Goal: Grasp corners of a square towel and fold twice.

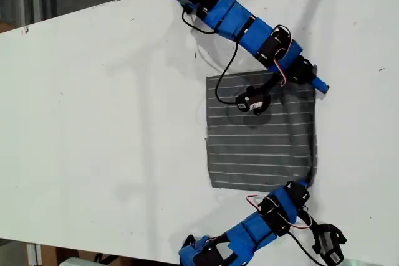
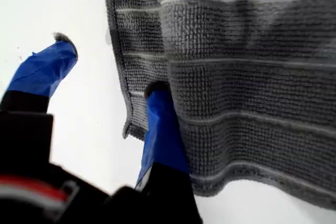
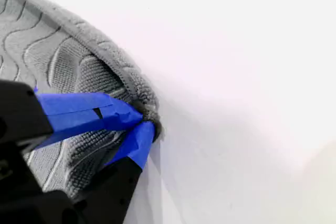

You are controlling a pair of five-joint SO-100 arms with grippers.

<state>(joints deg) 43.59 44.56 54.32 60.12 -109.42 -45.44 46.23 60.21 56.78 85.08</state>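
The towel [image 1: 262, 132] lies flat on the white table [image 1: 100, 123], its white stripes running across the exterior view. My second gripper [image 3: 144, 121] is clamped on a corner [image 3: 149, 111] of it. My first gripper [image 2: 107, 85] stands apart, one finger [image 2: 163, 129] on the cloth's edge, the other on bare table. Which arm is which in the exterior view, I cannot tell.

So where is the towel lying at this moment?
The towel lies flat on the white table, right of centre in the exterior view, between the two blue arms; my second gripper pinches one corner.
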